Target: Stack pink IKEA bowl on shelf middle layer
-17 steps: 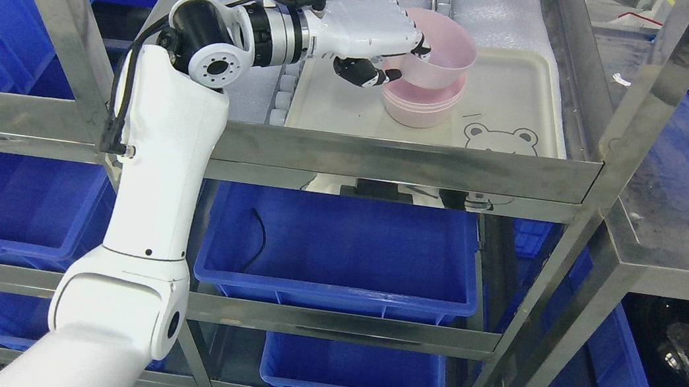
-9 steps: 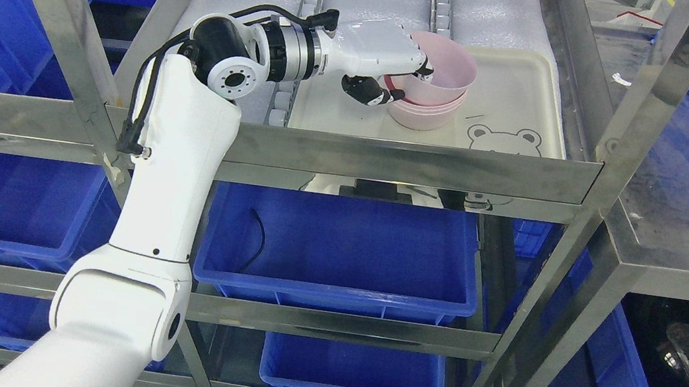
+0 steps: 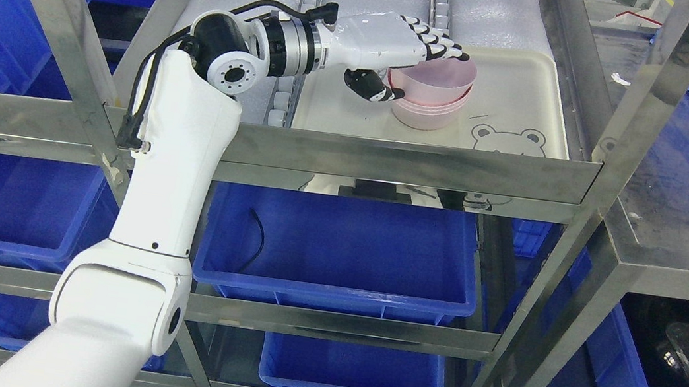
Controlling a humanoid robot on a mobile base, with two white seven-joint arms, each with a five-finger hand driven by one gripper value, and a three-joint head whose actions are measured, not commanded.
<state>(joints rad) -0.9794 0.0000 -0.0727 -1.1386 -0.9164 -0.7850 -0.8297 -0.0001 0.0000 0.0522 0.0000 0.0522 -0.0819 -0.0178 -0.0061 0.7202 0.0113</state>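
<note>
On the steel shelf, the left hand reaches in from the left, forearm level, palm down over the pink bowl stack. Its four fingers stretch out flat above the top bowl's rim, the thumb hangs below beside the bowls' left wall, and the hand grips nothing. The pink bowl sits nested in the stack; three rims show, though the exact count is hard to tell. The stack stands on a cream tray with a bear outline printed at its near edge, right of the bowls. Two strips of white rollers run along the shelf. Below, a large blue bin holds one black cable, and a second blue bin sits under it.
</note>
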